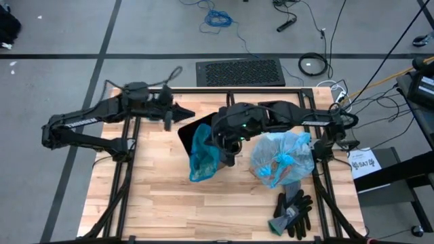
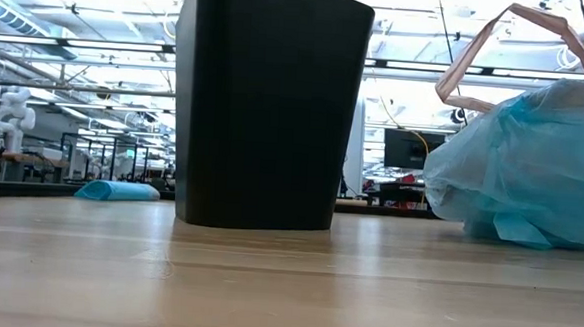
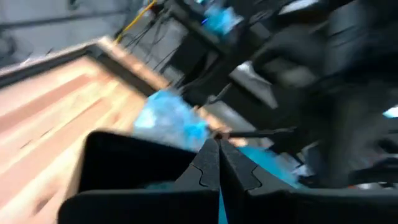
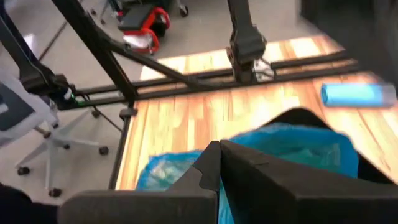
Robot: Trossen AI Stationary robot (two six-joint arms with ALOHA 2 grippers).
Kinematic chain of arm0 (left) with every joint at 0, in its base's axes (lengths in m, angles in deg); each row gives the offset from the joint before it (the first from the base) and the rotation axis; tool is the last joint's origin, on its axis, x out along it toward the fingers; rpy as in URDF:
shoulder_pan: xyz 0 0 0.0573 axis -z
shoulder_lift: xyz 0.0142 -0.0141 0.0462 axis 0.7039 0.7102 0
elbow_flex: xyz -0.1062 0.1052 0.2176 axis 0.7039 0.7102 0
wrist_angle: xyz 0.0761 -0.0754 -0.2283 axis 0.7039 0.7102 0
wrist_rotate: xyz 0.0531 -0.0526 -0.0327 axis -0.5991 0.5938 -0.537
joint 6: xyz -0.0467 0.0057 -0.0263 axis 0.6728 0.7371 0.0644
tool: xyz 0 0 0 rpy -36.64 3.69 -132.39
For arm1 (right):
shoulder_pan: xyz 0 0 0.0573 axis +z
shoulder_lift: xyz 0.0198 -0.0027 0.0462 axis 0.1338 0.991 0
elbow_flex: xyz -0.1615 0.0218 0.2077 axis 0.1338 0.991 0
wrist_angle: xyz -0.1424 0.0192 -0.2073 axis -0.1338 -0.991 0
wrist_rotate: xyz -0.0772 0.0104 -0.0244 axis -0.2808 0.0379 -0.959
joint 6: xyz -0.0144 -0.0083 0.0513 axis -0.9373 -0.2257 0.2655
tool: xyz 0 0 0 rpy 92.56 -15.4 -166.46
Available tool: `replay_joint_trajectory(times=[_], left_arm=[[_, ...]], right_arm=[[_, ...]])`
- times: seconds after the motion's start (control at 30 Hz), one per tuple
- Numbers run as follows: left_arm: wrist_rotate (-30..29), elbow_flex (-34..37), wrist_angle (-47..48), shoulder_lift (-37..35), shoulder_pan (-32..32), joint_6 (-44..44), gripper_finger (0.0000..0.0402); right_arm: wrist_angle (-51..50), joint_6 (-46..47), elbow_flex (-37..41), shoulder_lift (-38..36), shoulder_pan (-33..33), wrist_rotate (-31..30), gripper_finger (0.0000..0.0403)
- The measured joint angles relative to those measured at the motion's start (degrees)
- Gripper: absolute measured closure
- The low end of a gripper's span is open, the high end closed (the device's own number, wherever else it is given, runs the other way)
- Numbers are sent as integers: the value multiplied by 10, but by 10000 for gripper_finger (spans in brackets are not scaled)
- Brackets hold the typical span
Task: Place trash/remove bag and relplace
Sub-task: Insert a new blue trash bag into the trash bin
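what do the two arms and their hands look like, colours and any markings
Both arms are black and jointed. The left arm has pale lettering on its long link; the right arm shows a small green light near its wrist. Each hand, left hand and right hand, has two dark angular notched fingers.

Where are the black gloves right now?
In the high view, the gloves lie on the table near its front right corner, just in front of the filled pale blue bag.

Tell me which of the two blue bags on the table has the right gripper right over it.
The darker teal bag beside the black bin; the right gripper is at its edge. The paler bag, holding brown scraps, lies apart near the gloves.
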Motion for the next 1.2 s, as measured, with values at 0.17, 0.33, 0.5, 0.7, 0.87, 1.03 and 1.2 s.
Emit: replay_joint_trajectory(times=[0.17,0.33,0.5,0.7,0.87,1.03,1.2], left_arm=[[35,-15,7,-24,19,-5,402],[43,-15,-5,-38,39,14,395],[56,-15,-65,-23,59,28,355],[51,-15,-74,-2,58,14,283],[50,-15,-75,19,58,5,218],[59,-15,-76,35,59,-1,195],[16,-26,-66,33,82,-5,195]], right_arm=[[-19,1,-1,2,2,0,403],[-22,2,-1,1,5,0,403],[-23,0,-1,1,5,0,403],[-25,0,-1,1,5,0,403],[-25,0,-1,1,5,-3,403],[-25,0,-1,1,5,-3,403],[-24,1,-1,1,5,-3,403]])
